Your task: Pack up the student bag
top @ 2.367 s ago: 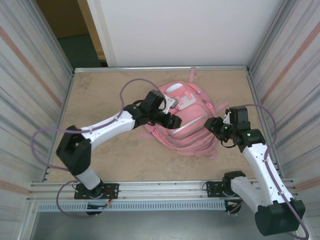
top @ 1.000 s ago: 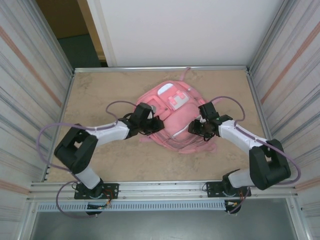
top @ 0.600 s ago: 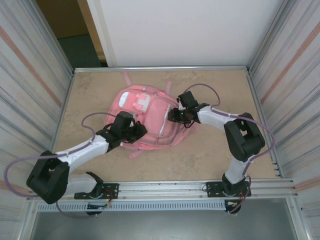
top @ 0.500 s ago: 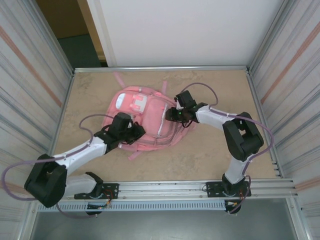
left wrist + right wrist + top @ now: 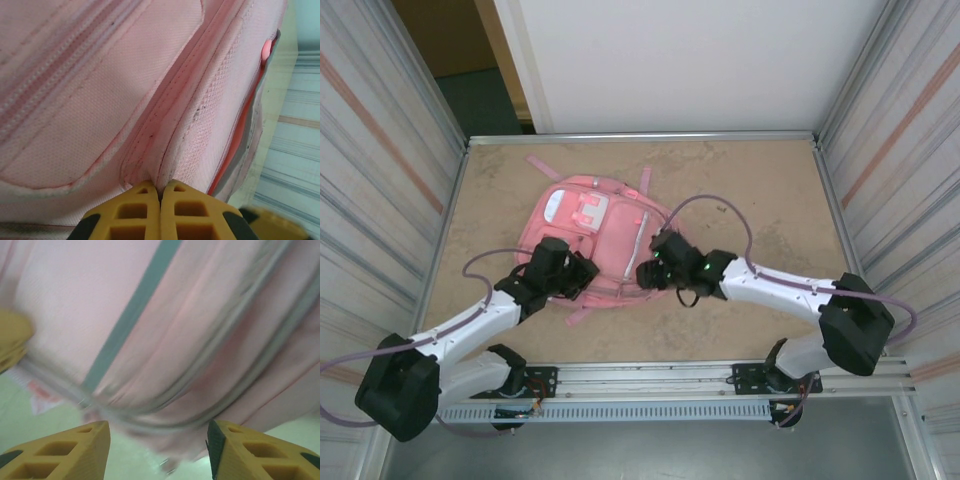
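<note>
From overhead the student bag (image 5: 610, 235) lies flat on the worktop (image 5: 770, 200), left of centre, its straps (image 5: 542, 166) pointing toward 11 and 12 o'clock; the left fingers (image 5: 570, 272) sit at its 7 o'clock edge and the right fingers (image 5: 655, 270) at its 4 o'clock edge, too small there to judge; the left wrist view supplies the grip, with yellow fingers (image 5: 142, 212) pressed together on a raised pink seam (image 5: 165, 150); the blurred right wrist view shows its fingers (image 5: 75, 445) standing apart, holding nothing, with pink fabric and a grey zip stripe (image 5: 134, 310) just beyond them.
</note>
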Robot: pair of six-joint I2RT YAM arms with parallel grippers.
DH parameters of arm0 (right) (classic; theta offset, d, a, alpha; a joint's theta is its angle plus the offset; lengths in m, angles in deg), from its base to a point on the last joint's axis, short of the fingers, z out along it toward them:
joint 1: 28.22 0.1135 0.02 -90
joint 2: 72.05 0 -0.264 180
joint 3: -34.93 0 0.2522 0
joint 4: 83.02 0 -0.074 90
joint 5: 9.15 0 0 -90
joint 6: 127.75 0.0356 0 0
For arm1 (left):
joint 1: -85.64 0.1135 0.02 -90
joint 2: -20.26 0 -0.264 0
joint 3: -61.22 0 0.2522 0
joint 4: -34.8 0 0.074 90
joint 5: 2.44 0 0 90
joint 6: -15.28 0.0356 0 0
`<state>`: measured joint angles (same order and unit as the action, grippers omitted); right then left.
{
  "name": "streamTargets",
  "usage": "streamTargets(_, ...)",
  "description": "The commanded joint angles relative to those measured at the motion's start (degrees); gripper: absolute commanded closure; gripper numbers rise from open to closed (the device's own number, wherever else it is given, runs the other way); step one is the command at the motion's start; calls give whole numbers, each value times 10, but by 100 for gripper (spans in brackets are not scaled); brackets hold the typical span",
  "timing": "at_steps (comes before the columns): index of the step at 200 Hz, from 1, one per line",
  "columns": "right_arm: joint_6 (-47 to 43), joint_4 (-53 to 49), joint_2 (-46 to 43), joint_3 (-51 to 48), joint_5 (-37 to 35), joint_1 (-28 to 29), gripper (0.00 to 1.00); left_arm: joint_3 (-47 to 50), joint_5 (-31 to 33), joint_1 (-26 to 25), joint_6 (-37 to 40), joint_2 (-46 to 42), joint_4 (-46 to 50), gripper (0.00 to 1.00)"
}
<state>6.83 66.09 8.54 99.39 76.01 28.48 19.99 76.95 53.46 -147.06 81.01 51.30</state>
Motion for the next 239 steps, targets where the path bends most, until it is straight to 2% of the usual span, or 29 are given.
streamTargets(1, 103, 3, 8, 5, -75, 34, 46, -7, -20, 1, -18, -3, -21, 100)
streamTargets(39, 176, 26, 98, 61, -98, 70, 48, -18, -41, -6, -16, 15, -28, 100)
streamTargets(65, 220, -29, 151, 125, -149, 97, 49, -17, -37, -21, -17, 19, -35, 100)
streamTargets(107, 319, -127, 221, 168, -222, 120, 55, -10, -40, -27, -23, 17, -47, 100)
streamTargets(137, 334, -128, 235, 155, -227, 122, 75, -14, -36, -25, -14, 11, -37, 100)
streamTargets(174, 234, -124, 199, 152, -232, 125, 100, -29, -29, -3, 34, -5, 18, 100)
streamTargets(203, 103, -152, 157, 132, -223, 118, 100, -34, -33, 36, 80, -25, 54, 100)
streamTargets(239, -39, -193, 110, 84, -194, 70, 100, -59, -61, 88, 164, -25, 110, 100)
